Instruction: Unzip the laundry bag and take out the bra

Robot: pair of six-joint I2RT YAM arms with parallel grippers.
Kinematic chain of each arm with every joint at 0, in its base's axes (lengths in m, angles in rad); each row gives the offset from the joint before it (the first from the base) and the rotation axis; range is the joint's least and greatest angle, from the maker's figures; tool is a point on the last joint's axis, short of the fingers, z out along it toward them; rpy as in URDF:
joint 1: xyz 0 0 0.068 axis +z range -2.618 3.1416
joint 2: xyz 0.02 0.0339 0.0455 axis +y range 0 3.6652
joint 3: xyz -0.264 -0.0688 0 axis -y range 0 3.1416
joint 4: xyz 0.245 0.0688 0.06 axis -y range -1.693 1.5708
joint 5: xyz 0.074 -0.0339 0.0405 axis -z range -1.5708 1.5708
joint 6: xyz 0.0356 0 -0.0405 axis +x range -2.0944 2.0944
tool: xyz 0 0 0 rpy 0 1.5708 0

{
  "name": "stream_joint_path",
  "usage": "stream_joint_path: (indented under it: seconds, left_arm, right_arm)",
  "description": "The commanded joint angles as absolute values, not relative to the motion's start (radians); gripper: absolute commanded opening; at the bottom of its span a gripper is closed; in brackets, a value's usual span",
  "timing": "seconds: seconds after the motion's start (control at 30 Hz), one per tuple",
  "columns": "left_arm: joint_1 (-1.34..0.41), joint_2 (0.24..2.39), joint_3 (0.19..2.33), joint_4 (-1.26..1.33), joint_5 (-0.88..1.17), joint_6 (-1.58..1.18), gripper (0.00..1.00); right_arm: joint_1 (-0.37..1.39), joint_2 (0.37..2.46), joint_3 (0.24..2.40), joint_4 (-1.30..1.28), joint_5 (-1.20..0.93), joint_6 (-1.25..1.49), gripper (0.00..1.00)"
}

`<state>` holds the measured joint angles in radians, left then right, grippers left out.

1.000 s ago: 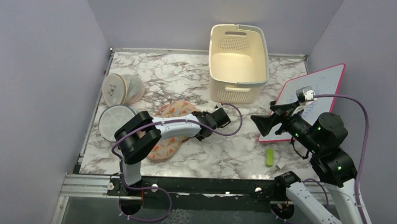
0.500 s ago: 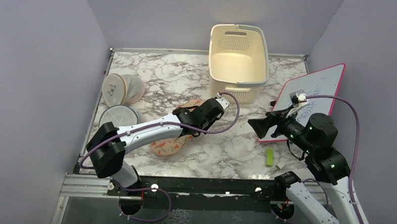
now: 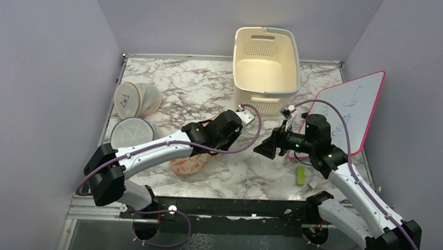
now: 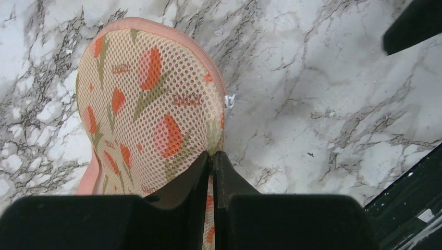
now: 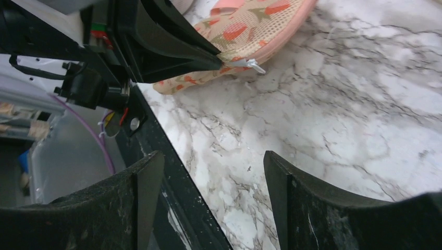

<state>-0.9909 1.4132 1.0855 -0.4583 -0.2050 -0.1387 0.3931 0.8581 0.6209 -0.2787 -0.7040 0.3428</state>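
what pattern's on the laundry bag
The laundry bag is peach mesh with orange-and-green motifs; the left wrist view shows it best.

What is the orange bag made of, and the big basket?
The laundry bag looks like soft mesh fabric: tiny holes cover it, with a peach trim round the edge. The basket seems to be hard cream plastic, matte, with rows of punched holes.

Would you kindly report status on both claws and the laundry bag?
Left claw shut on laundry bag edge. Right claw open, facing zip pull. No bra in view. Nothing in the way.
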Motion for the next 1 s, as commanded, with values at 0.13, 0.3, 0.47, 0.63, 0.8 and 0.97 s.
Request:
stream_joint_path:
  seconds: [0.13, 0.3, 0.47, 0.63, 0.8, 0.97]
  left_arm:
    - [-0.997, 1.324, 1.064, -0.403, -0.119, -0.123, 0.0]
    - [-0.997, 1.298, 1.057, -0.4, -0.109, -0.12, 0.0]
    - [-0.998, 1.278, 1.045, -0.393, -0.102, -0.117, 0.0]
    - [-0.997, 1.266, 1.039, -0.391, -0.076, -0.129, 0.0]
    - [-0.998, 1.262, 1.032, -0.386, -0.069, -0.129, 0.0]
    - [-0.997, 1.262, 1.03, -0.381, -0.061, -0.13, 0.0]
  right_arm:
    - [0.459, 1.032, 0.585, 0.046, -0.823, 0.302, 0.63]
    - [0.478, 1.143, 0.578, 0.213, -0.835, 0.326, 0.59]
    - [0.478, 1.205, 0.566, 0.314, -0.813, 0.326, 0.49]
    - [0.479, 1.244, 0.576, 0.339, -0.829, 0.313, 0.43]
    - [0.479, 1.264, 0.569, 0.394, -0.906, 0.308, 0.35]
    - [0.479, 1.286, 0.564, 0.414, -0.928, 0.314, 0.27]
